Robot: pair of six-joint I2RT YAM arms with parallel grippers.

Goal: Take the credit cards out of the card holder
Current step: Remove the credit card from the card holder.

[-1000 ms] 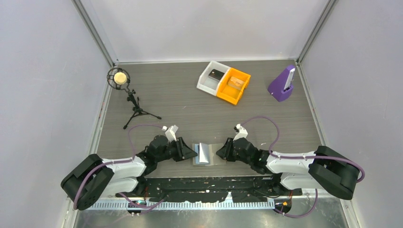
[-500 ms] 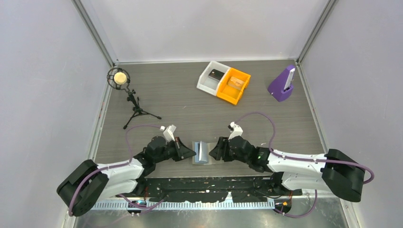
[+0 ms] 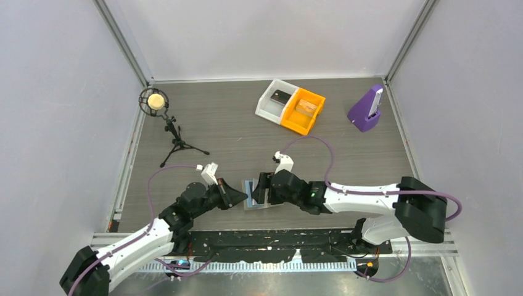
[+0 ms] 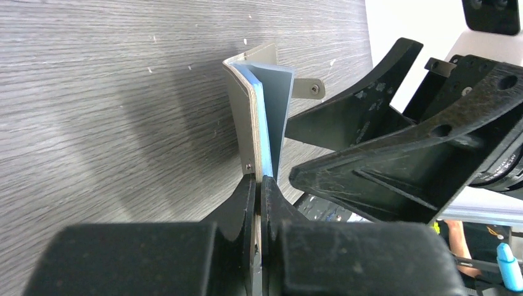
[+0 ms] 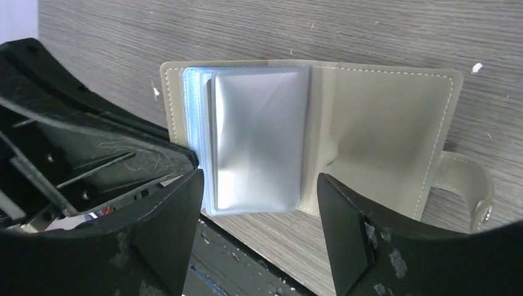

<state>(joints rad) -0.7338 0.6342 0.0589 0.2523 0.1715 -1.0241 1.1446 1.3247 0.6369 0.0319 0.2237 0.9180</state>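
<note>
The left gripper [image 4: 259, 185] is pinched tight on the edge of the holder's grey cover, with that flap stood up at an angle to the other. The right gripper [image 5: 259, 206] is wide and holds nothing, one finger on either side of the stack of clear sleeves [image 5: 259, 142]. The holder [image 5: 376, 123] is held up open over the front of the table [image 3: 216, 123], between the two arms, its tab [image 5: 462, 185] sticking out from the far flap.

It looks light, thin and floppy: the cover bends, and the sleeves seem soft and slick, so it would likely slide or lift unless pinned. A card is stiffer; it is best taken by its bare edge at a sleeve's mouth, not through the plastic. Whether the top sleeve holds a card I cannot tell.

The white bin [image 3: 273, 98], orange bin [image 3: 303, 111], purple stand [image 3: 365, 111] and mic [image 3: 154, 102] sit well apart at the back. Only the two grippers crowd each other
</note>
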